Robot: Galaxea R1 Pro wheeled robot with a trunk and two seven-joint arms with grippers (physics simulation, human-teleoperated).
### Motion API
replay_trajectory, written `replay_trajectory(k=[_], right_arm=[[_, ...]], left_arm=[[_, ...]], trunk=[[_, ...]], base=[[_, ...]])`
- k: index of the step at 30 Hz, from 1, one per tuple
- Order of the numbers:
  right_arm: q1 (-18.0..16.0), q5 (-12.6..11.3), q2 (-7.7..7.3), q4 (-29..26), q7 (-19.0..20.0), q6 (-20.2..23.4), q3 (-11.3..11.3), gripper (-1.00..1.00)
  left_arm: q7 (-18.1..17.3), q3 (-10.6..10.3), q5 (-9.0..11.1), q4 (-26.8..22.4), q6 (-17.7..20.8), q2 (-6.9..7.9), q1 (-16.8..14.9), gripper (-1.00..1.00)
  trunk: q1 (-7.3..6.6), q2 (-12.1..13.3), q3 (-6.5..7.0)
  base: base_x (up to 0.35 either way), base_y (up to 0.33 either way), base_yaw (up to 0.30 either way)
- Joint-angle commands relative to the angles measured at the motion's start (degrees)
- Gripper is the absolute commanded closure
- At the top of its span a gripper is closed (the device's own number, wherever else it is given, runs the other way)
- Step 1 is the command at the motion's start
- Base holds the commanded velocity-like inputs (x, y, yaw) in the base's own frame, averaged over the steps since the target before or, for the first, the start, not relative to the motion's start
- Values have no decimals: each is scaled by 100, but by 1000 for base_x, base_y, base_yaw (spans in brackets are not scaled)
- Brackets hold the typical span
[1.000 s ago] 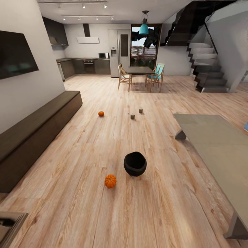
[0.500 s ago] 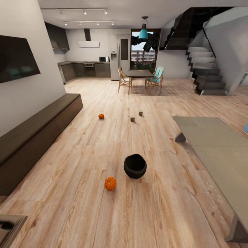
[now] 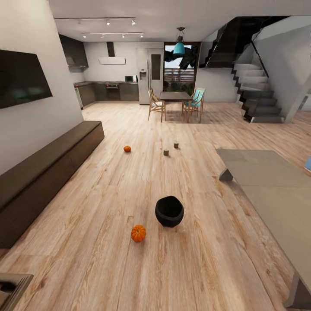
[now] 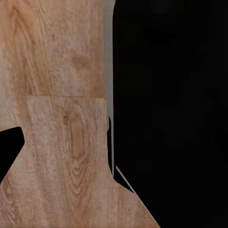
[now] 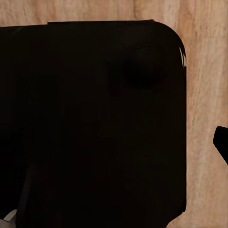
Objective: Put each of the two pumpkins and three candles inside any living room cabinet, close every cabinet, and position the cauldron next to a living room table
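Left hand (image 4: 9, 142) over plank floor (image 4: 57, 95), opening unreadable.

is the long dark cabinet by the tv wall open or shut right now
Shut. In the head view the cabinet shows a flush, unbroken dark front with no drawer pulled out and no pale interior visible.

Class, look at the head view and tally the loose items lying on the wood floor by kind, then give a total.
Pumpkins: 2 (near pumpkin, far pumpkin)
Candles: 2 (nearer candle, farther candle)
Cauldron: 1 (black cauldron)
Total: 5
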Motion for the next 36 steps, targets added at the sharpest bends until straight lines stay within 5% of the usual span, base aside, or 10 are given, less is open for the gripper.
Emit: replay_trajectory(k=[1, 36], right_arm=[[-9, -37, 1, 26, 6, -41, 2, -100], [-9, -45, 1, 24, 2, -39, 2, -100]], left_arm=[[1, -2, 0, -6, -11, 1, 3, -100], [-63, 42, 21, -14, -10, -37, 3, -100]], trunk=[[0, -2, 6], [0, -2, 330]], base=[[0, 0, 0], [0, 0, 0]])
